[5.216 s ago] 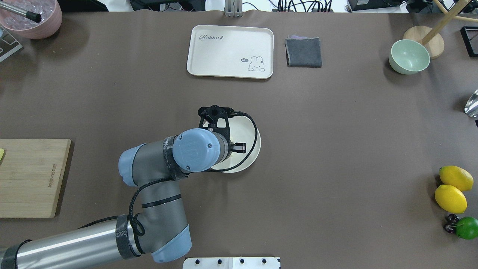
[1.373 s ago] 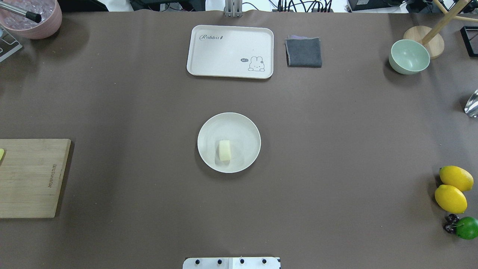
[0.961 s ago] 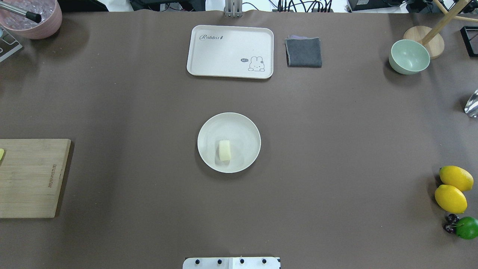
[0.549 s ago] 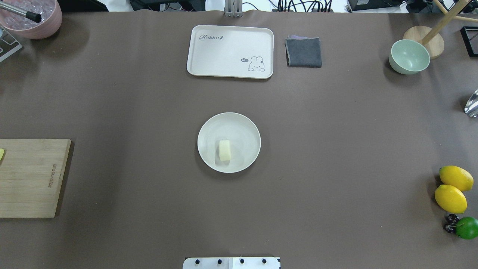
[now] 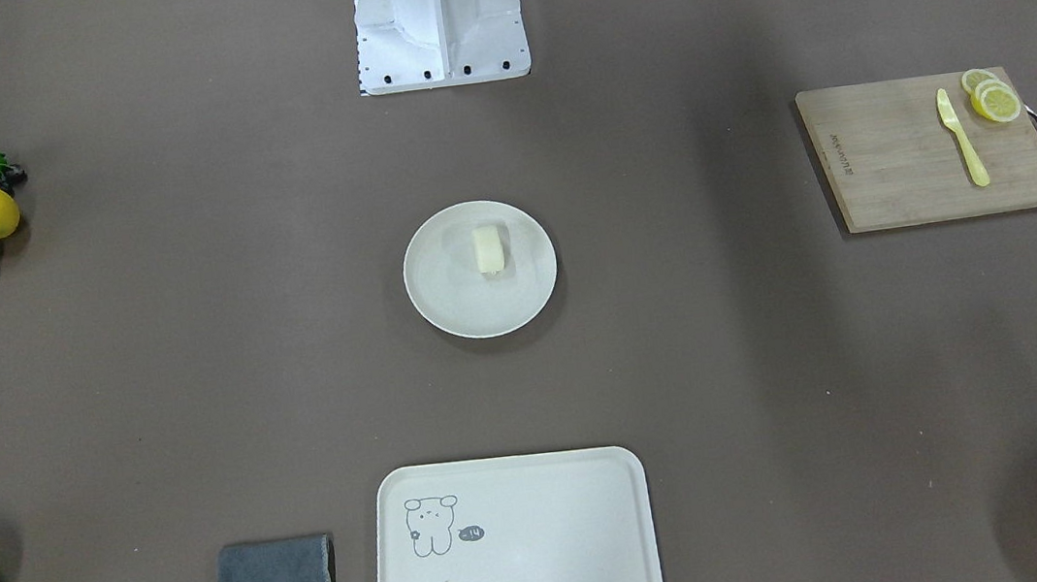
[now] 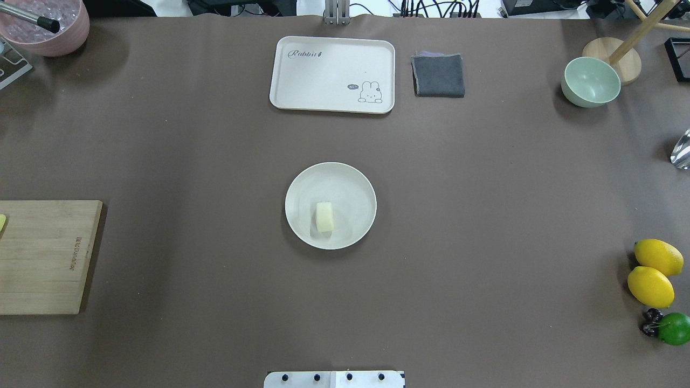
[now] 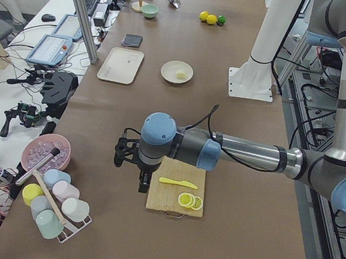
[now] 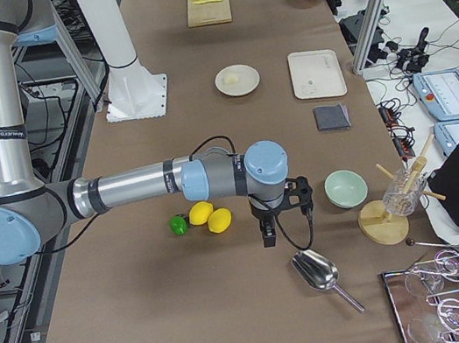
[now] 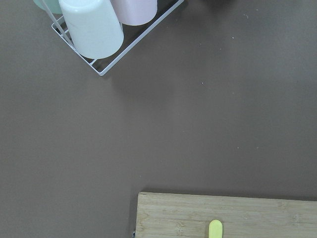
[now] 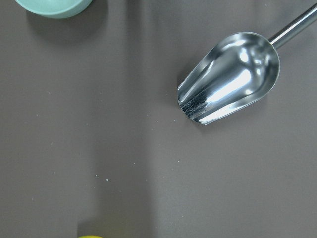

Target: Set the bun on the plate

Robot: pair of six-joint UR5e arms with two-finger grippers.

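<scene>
The bun (image 6: 324,216), a small pale loaf-shaped lump, lies on the round cream plate (image 6: 356,183) at the table's middle, toward the robot's side of it. It also shows in the front-facing view as the bun (image 5: 488,248) on the plate (image 5: 482,315). No gripper is near them. My left gripper (image 7: 143,182) hangs by the cutting board (image 7: 177,194) at the table's left end. My right gripper (image 8: 267,234) hangs beside the lemons (image 8: 211,217) at the right end. Both grippers are open.
A rabbit-print tray (image 6: 332,74) and a grey cloth (image 6: 439,75) lie at the far edge. A green bowl (image 6: 590,82), lemons (image 6: 652,272) and a lime (image 6: 674,328) are on the right. A metal scoop (image 10: 230,77) lies under the right wrist, a cup rack (image 9: 99,29) under the left.
About five seconds ago my left arm was over the plate; it has since left the overhead view, and the bun lies bare on the plate. Nothing has moved in the last second.
</scene>
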